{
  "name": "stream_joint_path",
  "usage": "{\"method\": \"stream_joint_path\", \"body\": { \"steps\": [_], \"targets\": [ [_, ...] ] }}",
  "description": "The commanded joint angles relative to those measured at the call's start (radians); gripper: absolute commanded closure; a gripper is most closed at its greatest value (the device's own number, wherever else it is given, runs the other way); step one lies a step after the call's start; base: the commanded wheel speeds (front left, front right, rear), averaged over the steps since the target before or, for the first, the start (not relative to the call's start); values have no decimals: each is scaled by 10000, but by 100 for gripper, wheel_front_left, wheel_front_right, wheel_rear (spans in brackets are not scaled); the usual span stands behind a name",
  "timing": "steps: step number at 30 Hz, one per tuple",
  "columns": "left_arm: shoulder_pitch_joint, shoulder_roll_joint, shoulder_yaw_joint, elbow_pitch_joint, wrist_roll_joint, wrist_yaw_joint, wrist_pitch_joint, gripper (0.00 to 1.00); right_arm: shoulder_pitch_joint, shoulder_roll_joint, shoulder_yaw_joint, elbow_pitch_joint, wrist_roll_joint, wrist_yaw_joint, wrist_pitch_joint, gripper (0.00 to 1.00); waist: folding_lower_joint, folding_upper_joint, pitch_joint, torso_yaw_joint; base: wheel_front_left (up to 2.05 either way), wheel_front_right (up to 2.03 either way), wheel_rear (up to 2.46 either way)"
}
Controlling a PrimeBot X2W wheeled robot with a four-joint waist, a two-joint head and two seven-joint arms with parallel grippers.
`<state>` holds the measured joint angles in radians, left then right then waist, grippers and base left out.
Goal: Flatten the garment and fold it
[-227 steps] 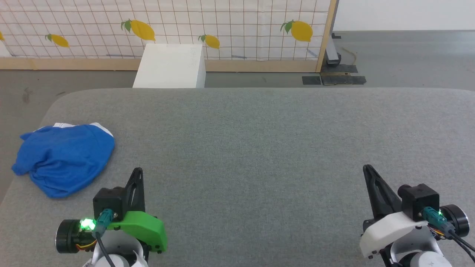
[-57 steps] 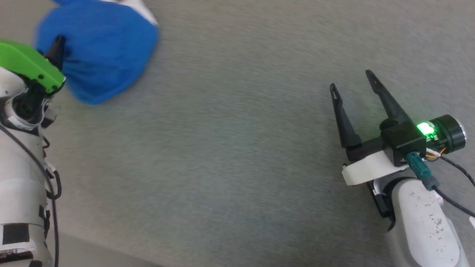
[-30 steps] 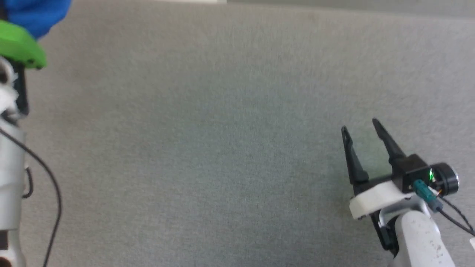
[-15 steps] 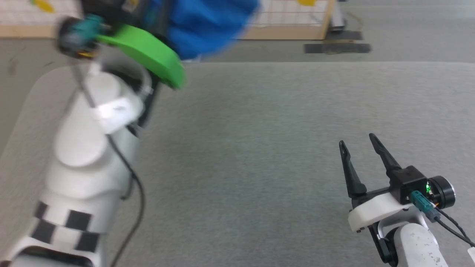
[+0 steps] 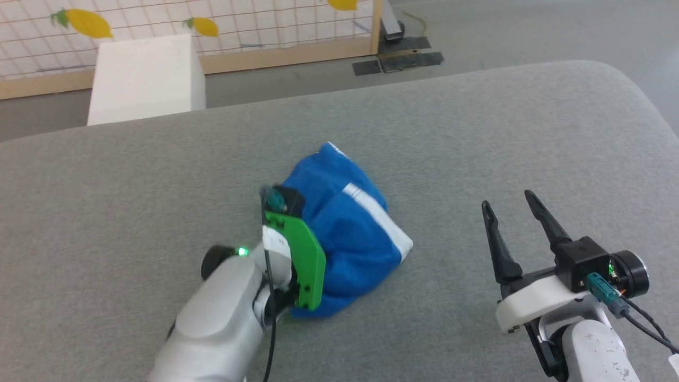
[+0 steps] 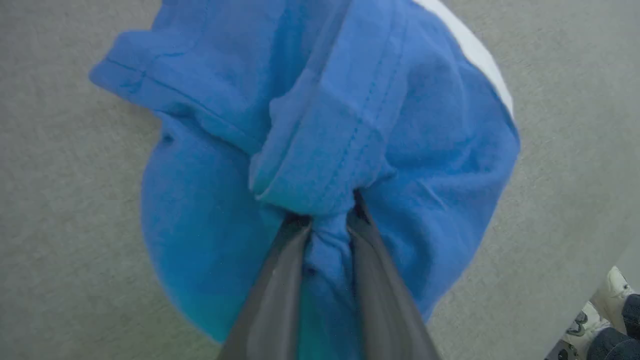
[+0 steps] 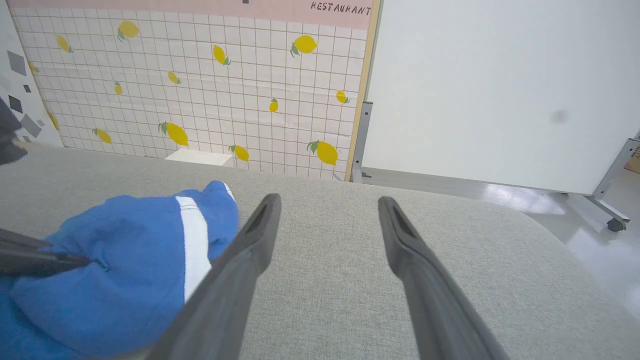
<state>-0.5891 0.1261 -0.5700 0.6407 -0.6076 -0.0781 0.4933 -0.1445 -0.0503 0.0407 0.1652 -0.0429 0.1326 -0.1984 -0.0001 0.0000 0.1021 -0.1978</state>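
Observation:
The garment (image 5: 353, 223), bright blue shorts with a white stripe, lies bunched in a heap near the middle of the grey table (image 5: 477, 122). My left gripper (image 6: 327, 217) is shut on a gathered fold of it; in the head view the green wrist cover (image 5: 302, 260) hides the fingers. The right wrist view shows the garment (image 7: 125, 265) at the lower left, with the left gripper's dark fingers (image 7: 45, 257) pinching it. My right gripper (image 5: 506, 200) stands open to the right of the heap, apart from it, and nothing lies between its fingers (image 7: 240, 260).
A white box (image 5: 146, 74) stands on the floor past the table's far edge, in front of a lemon-patterned panel (image 5: 238, 21). The table's rounded corner (image 5: 626, 85) is at the far right. A person's shoe (image 6: 612, 295) shows beside the table.
The left gripper has carried the garment from the table's far left, up through the air, down to the table's middle. The head camera has turned. The right gripper has opened.

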Motion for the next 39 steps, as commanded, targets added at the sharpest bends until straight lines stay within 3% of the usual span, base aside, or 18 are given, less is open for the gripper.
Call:
{"method": "stream_joint_path", "body": {
  "steps": [1,2,5,9,16,20,28,34,39],
  "targets": [
    [202,-19,-82,212,-108,98,319,48,39,1,22,-19,65,-19,-20,0,1,0,111,-223,0,0,0],
    [290,-33,-162,365,-121,181,594,0,38,1,19,-14,70,-19,-28,0,1,0,121,-241,0,0,0],
    [410,-42,-187,369,-181,294,776,0,58,1,-21,-4,64,-19,-42,0,1,0,126,-216,0,0,0],
    [493,5,229,-350,-210,404,-571,0,141,1,-72,17,3,-19,-19,0,1,0,28,-13,0,0,0],
    [1032,383,1470,-2146,360,965,-5212,0,292,1,-90,-24,-23,-19,24,0,1,0,-270,490,0,0,0],
    [1709,658,2080,-2794,559,1234,-7042,0,400,1,-76,-66,-58,-19,71,0,1,0,-442,760,0,0,0],
    [3532,1119,3398,-4158,1353,1572,-7543,0,518,1,11,-216,-147,-19,192,0,1,0,-571,1104,0,0,0],
    [4681,842,4110,-5056,2050,1234,-7548,0,398,1,317,-360,-350,-19,362,0,1,0,-413,1432,0,0,0],
    [4817,408,4425,-5283,2460,1007,-7549,0,-392,1,1579,-230,-438,-19,994,0,1,0,-91,1798,0,0,0]
  ]
}}
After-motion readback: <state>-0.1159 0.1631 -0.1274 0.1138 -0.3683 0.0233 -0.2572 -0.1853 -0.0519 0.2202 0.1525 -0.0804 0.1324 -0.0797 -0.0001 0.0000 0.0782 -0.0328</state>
